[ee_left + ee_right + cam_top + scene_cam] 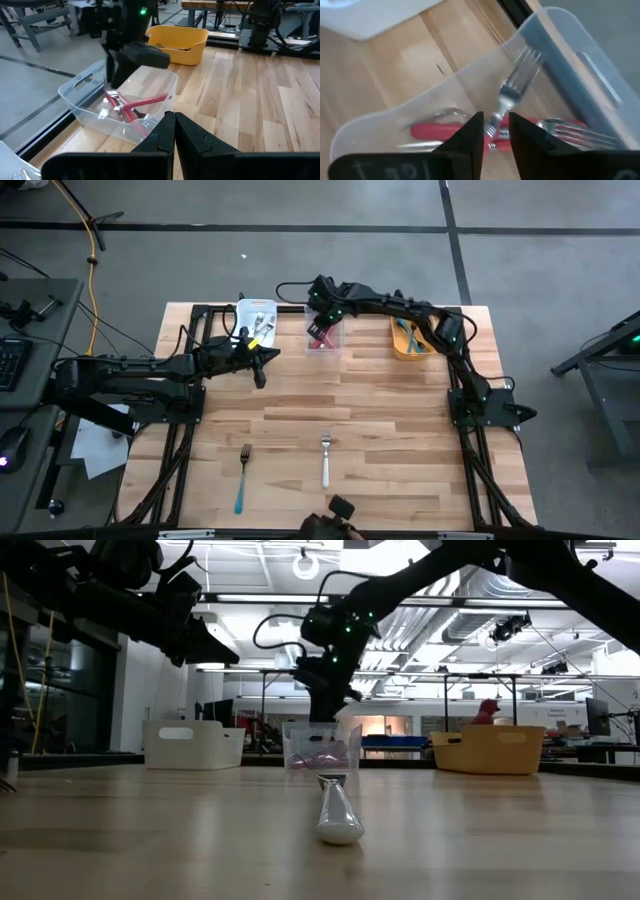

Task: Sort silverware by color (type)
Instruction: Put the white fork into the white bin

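Note:
My right gripper (322, 328) points steeply down into the clear bin (326, 338), its fingers a little apart. In the right wrist view a fork's silver neck (501, 102) runs between my fingertips (496, 127), its head toward the bin's wall. Red-handled forks (142, 103) lie in the bin, one handle leaning on its rim. A teal-handled fork (243, 477) and a white-handled fork (325, 460) lie flat on the table near its near edge. My left gripper (262, 366) hovers shut to the left of the clear bin. My right gripper comes from above with its fingers (470, 132) on either side of the fork's neck (495, 125). The gap is wider than the neck, and I cannot tell whether either finger touches it.
A white bin (256, 318) stands at the far left and an orange bin (412, 340) with teal-handled forks at the far right. Bare wood lies between the bins and the two loose forks. Black frame rails run along the table's left and right sides.

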`<state>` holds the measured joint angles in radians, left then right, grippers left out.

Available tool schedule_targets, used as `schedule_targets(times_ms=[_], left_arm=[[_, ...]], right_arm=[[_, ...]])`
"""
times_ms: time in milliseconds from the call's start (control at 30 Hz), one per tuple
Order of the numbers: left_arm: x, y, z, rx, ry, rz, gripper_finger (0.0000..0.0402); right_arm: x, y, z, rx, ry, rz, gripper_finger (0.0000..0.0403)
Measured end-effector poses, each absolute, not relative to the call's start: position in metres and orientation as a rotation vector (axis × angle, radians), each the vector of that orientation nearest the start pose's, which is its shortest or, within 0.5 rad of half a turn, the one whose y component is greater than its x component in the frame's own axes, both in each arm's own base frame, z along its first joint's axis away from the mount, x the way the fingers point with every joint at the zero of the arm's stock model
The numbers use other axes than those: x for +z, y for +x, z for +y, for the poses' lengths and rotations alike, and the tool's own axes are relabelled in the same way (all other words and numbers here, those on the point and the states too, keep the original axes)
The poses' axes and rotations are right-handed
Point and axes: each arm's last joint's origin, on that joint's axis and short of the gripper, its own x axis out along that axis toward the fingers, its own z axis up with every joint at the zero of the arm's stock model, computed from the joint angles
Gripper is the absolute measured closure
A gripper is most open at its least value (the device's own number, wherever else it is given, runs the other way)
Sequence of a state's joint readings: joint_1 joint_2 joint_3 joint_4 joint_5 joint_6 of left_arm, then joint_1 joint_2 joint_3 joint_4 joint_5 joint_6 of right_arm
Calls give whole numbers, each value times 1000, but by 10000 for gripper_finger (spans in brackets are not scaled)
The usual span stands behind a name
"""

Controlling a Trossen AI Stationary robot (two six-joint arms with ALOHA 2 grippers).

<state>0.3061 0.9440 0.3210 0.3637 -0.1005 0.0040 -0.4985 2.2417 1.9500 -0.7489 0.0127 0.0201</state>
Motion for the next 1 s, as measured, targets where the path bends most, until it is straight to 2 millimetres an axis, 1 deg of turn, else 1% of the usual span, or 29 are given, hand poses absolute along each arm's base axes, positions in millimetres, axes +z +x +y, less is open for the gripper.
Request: schedule_targets(times_ms=[67, 167, 200, 267, 333, 400, 467, 567, 733, 867, 1000], left_arm=[[198, 183, 61, 404, -23, 260, 399], [198, 183, 61, 403, -23, 261, 399], [198, 183, 61, 403, -23, 264, 399], [198, 183, 60, 399, -23, 266, 399], [197, 183, 60, 395, -22, 272, 399], [197, 183, 59, 390, -15, 275, 399], [197, 183, 59, 387, -9, 276, 399], [197, 183, 59, 380, -7, 277, 399], [194, 188, 53, 335, 28, 288, 400], [189, 199, 43, 266, 79, 304, 401], [187, 218, 28, 168, 146, 345, 401]], right_arm=[[220, 427, -222, -494, 200, 1045, 342], [232, 430, -203, -499, 84, 1039, 386], [234, 430, -198, -496, 61, 1024, 394], [231, 429, -189, -489, 38, 995, 395], [223, 422, -183, -493, 24, 965, 396], [218, 411, -175, -495, 14, 911, 401], [215, 397, -160, -489, 0, 829, 400], [208, 371, -130, -448, 4, 751, 402], [210, 323, -75, -384, 33, 617, 402], [201, 290, -31, -320, 45, 559, 402], [188, 263, -5, -330, 56, 501, 402]])
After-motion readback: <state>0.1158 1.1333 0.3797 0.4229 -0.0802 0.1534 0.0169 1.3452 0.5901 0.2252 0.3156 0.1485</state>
